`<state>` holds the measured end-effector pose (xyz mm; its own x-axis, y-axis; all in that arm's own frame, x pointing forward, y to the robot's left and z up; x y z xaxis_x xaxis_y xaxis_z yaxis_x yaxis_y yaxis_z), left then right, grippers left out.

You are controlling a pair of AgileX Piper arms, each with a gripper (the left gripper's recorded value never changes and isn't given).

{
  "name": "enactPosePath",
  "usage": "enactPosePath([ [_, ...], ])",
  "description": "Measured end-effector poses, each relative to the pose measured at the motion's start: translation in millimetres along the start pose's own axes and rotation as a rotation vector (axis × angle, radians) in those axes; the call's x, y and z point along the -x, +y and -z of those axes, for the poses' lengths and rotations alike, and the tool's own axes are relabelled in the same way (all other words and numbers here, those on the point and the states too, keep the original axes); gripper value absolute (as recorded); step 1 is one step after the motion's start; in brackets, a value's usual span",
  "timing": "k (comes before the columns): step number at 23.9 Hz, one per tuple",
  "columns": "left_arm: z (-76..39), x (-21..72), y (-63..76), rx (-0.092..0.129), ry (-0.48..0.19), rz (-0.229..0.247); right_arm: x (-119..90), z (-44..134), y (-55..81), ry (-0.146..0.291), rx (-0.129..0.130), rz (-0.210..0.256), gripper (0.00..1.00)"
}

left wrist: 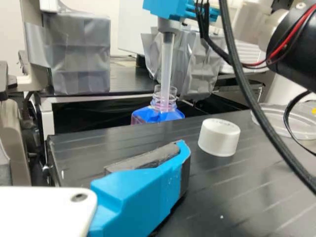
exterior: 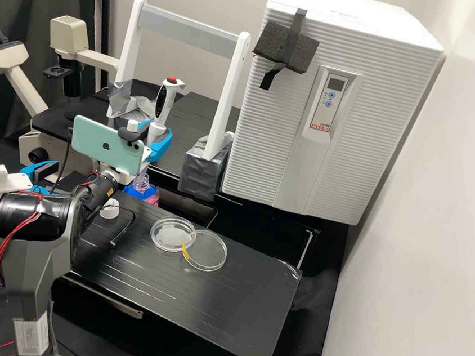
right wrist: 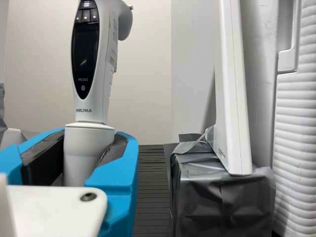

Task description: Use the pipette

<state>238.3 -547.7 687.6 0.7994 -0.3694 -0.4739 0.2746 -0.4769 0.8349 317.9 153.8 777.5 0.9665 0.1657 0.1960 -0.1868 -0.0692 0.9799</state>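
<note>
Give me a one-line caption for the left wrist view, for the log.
Right gripper holds the pipette, tip inside the open bottle; the white cap lies nearby on the bench.

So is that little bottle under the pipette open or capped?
Open. The bottle has a bare mouth, the pipette tip reaches down into it, and a white cap lies on the bench nearby.
</note>
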Motion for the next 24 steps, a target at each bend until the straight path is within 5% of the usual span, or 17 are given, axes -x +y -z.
enactPosePath([
  [4, 1.2, 0.0, 0.5, 0.019, 0.004, -0.002, 0.2, 0.3, -0.4, 0.000, -0.001, 0.001, 0.00],
  [14, 2.3, 1.8, 0.6, 0.021, 0.005, -0.009, 5.3, -1.6, -3.6, -0.005, 0.005, 0.020, 0.00],
  [24, 2.3, 6.2, 2.1, 0.023, 0.004, -0.019, 9.4, 17.5, 24.5, 0.045, -0.038, -0.043, 0.00],
])
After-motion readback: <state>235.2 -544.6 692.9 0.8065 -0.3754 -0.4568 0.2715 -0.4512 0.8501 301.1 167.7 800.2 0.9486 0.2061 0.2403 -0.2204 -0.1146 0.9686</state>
